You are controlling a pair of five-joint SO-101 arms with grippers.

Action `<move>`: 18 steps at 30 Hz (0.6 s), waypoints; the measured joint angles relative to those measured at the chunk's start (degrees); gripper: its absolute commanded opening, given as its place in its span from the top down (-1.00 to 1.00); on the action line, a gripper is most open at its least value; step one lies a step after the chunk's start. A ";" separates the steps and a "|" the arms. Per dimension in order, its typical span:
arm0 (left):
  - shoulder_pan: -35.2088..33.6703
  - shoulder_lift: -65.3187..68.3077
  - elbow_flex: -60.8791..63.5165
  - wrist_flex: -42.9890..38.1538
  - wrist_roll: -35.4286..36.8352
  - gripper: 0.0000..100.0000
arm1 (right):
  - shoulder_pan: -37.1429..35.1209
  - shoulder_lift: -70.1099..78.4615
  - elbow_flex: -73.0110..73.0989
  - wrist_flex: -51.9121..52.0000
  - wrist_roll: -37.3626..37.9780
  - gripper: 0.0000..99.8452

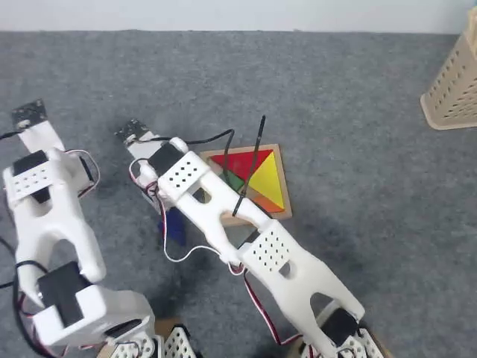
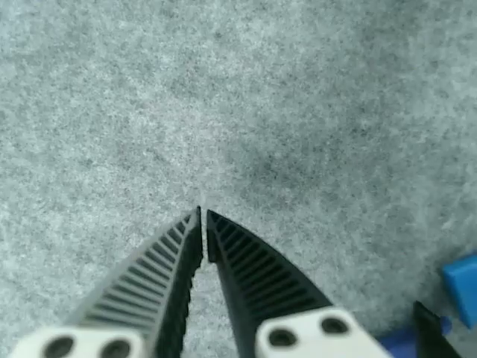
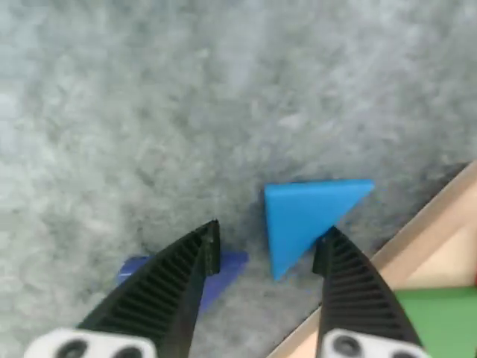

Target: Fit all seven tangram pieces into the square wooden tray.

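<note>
The light blue triangle (image 3: 309, 212) lies on the grey desk (image 3: 186, 89) between the tips of the right jaws, which gape wide and grip nothing. A dark blue piece (image 3: 227, 265) lies just beside one tip. Past the other tip is the wooden tray (image 3: 406, 235), holding a green piece (image 3: 440, 317), a red triangle (image 1: 240, 162) and a yellow triangle (image 1: 270, 179). The left jaws, all but closed and empty, hang over bare desk.

A soft grey fuzzy table (image 1: 358, 97) spreads out wide, a pale white wall (image 1: 223, 13) runs along its far edge, and a light wooden box with rows of small holes (image 1: 455, 82) stands near that edge.
</note>
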 measured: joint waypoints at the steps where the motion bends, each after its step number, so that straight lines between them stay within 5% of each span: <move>1: 0.00 0.00 0.00 0.00 0.00 0.97 | 0.18 0.62 -0.09 -0.18 0.00 0.61; 18: 0.09 0.00 0.00 0.00 0.00 0.97 | 3.52 1.85 -0.70 -8.44 -22.24 0.61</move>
